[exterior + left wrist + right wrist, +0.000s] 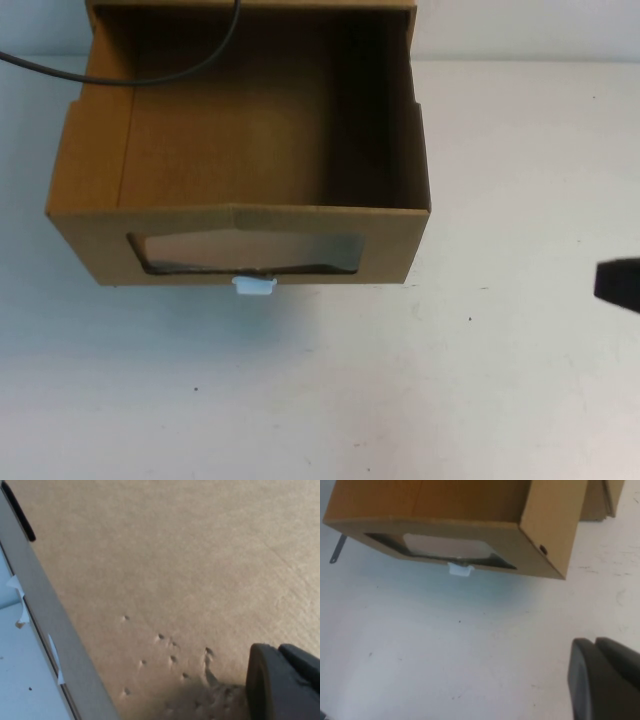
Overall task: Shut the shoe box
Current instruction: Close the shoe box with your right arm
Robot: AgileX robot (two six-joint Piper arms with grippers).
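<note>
Brown cardboard shoe box (240, 170) sits pulled open on the white surface (400, 390), tab (253, 288) below its window. Left gripper (282, 685) hovers against cardboard, right gripper (618, 284) well right; fingers' spread untellable.

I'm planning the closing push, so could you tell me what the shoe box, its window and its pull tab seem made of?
Shoe box: brown corrugated cardboard, matte, faintly ribbed. Window: likely clear plastic film, slightly glossy. Pull tab: white, probably plastic. Right gripper hovers over open table right of the box; left gripper against cardboard.
</note>
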